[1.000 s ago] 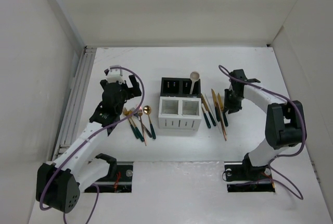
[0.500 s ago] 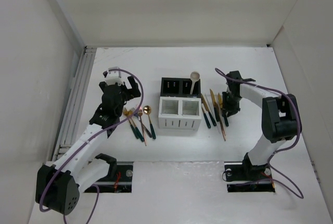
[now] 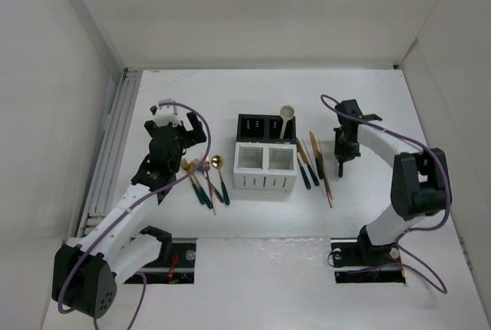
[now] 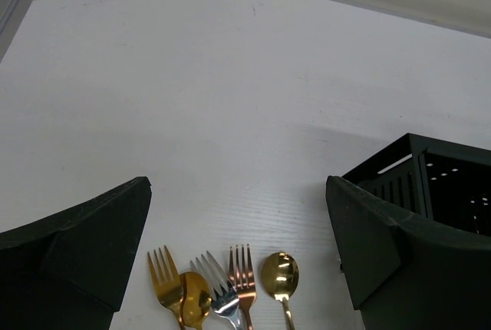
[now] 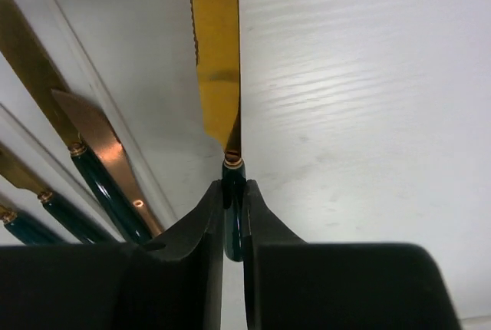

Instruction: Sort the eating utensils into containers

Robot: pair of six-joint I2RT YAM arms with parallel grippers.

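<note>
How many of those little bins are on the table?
4, in one block: left black bin and right black bin behind; left white bin and right white bin in front. None seems hidden.

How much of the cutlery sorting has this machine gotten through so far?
Barely begun. Done: only the cream spoon stands in a black bin. In hand: the right gripper is shut on a gold knife by its teal handle; the left gripper hangs open over forks and spoons. Left: those, plus knives and chopsticks right of the bins.
</note>
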